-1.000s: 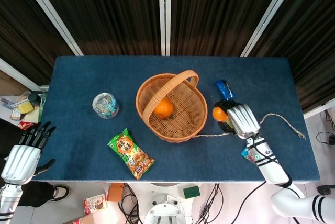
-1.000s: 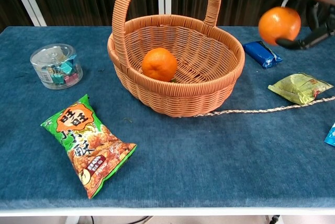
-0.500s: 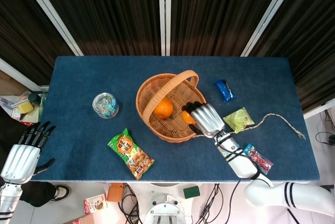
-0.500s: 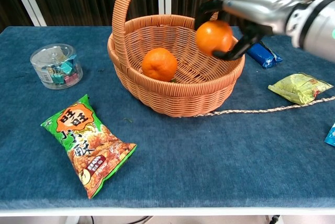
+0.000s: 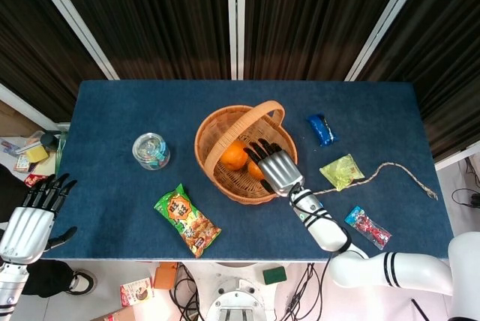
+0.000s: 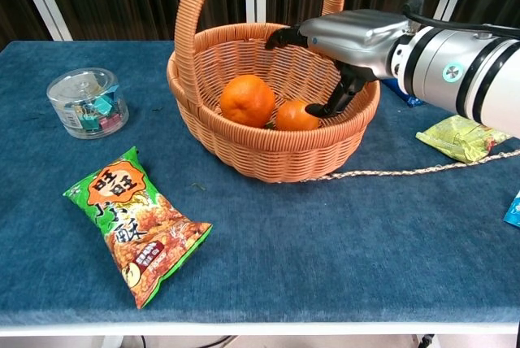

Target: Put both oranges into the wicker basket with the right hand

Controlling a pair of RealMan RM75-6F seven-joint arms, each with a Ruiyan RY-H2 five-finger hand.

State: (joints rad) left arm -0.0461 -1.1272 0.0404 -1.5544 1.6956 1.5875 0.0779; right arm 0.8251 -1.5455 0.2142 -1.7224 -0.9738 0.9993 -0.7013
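Observation:
The wicker basket (image 5: 204, 130) (image 6: 268, 151) stands mid-table with both oranges inside. One orange (image 5: 233, 156) (image 6: 248, 100) lies at the middle of the basket. The second orange (image 5: 254, 172) (image 6: 294, 115) rests beside it on the basket floor, toward the near right wall. My right hand (image 5: 274, 168) (image 6: 351, 34) hovers over the basket's right half with its fingers spread; its thumb hangs just beside the second orange without gripping it. My left hand (image 5: 30, 220) stays off the table's left edge, fingers apart and empty.
A clear jar (image 5: 151, 150) (image 6: 84, 102) and a green snack bag (image 5: 187, 220) (image 6: 134, 222) lie left of the basket. To its right are a blue packet (image 5: 321, 129), a yellow-green packet (image 5: 341, 171) (image 6: 463, 135), a rope (image 5: 379, 169) (image 6: 406, 171) and a red packet (image 5: 367, 226).
My right hand carried the second orange from the right side over the basket, lowered it and let go; the orange now lies in the basket and the fingers have spread.

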